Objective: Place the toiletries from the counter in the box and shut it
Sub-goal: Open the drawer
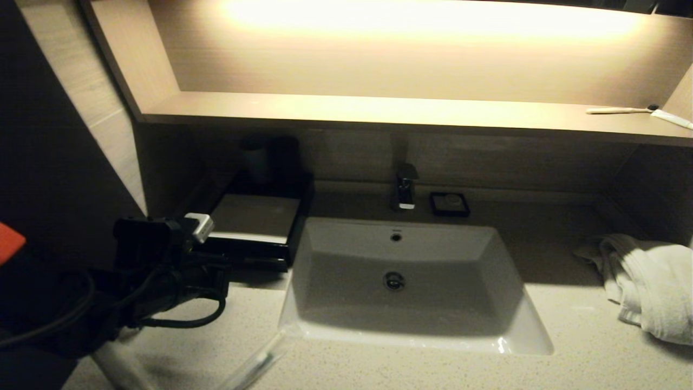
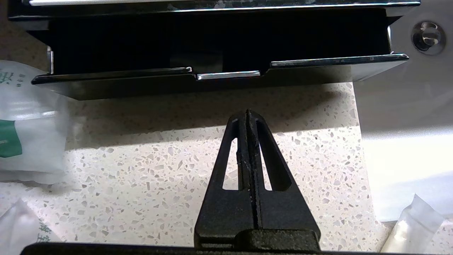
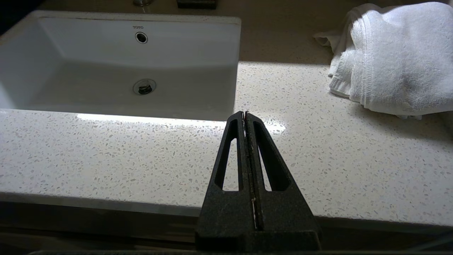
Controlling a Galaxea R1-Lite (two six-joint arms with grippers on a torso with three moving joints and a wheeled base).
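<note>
The left gripper (image 2: 247, 115) hovered over the table (image 2: 148, 170), jaws pressed together and empty, just before the box (image 2: 219, 35), whose drawer stood open. Sachets (image 2: 24, 141) lay beside it. The right gripper (image 3: 245, 115), jaws likewise pressed together, idled over the table's front edge.

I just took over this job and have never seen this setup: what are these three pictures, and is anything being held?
One picture looks down from the robot's head; the other two sit behind each arm's pincer. The left gripper, jaws shut and empty, points at the black box, whose drawer stands pulled out. White sachets lie on the speckled counter nearby. The right gripper, also shut and empty, idles above the counter in front of the sink, with a towel off to one side.
</note>
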